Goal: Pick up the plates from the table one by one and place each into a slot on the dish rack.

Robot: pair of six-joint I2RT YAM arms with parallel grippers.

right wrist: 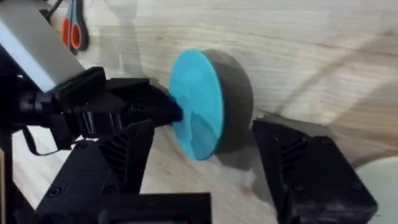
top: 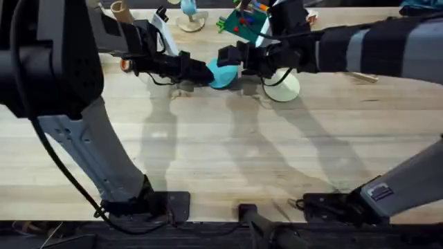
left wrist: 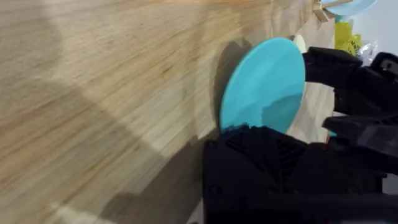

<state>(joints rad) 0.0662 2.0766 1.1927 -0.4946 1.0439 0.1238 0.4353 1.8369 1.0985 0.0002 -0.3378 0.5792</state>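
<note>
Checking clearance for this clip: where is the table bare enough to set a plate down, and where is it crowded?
Bare: the wide table stretch between the arm bases and the plates. Crowded: the far edge, where both grippers meet at the turquoise plate, with the cream plate beside it.

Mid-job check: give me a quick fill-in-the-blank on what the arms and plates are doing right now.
1. The round plate held on edge between the two end effectors is bright ____ in colour.
2. The left end effector grips the turquoise-blue plate at its ____.
3. The pale cream-yellow round plate lies on the light wooden ____.
4. The right end effector sits on the plate's side facing the ____ plate.

Missing words: turquoise-blue; rim; table; cream-yellow
</note>
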